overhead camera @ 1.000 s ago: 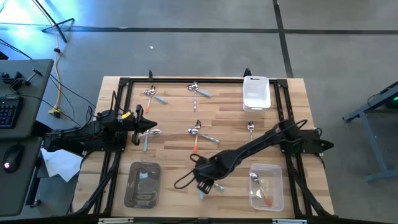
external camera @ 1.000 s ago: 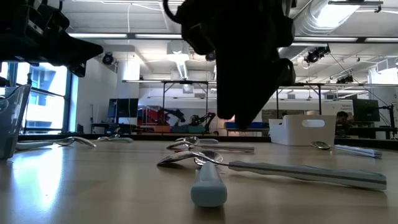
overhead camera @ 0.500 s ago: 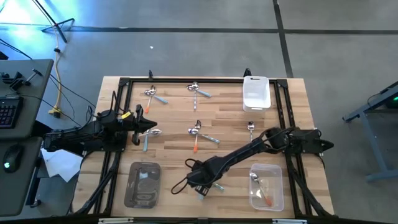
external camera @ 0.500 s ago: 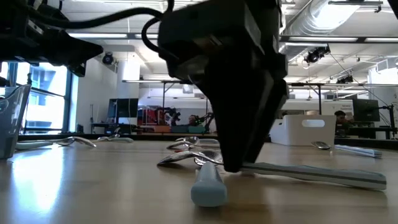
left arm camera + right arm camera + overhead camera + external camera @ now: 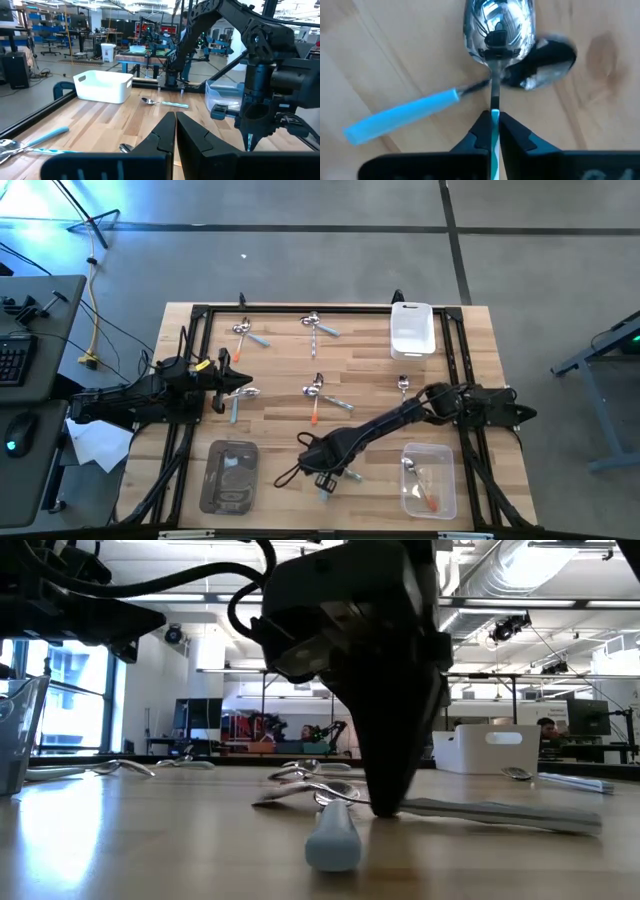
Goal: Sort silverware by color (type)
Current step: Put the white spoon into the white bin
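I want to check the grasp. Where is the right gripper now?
In the high view the right gripper is at the table's front edge, between the grey tub and the clear tub, shut on a blue-handled spoon that crosses another blue-handled spoon.

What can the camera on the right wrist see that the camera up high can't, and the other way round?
Only the right wrist view shows the right tool shut on a blue-handled spoon, and a second blue spoon crossed beneath it. Only the high view shows the whole table, the white tub, the grey tub, the clear tub and the left tool waiting, shut, at the left. Both show spoons lying on the wood.
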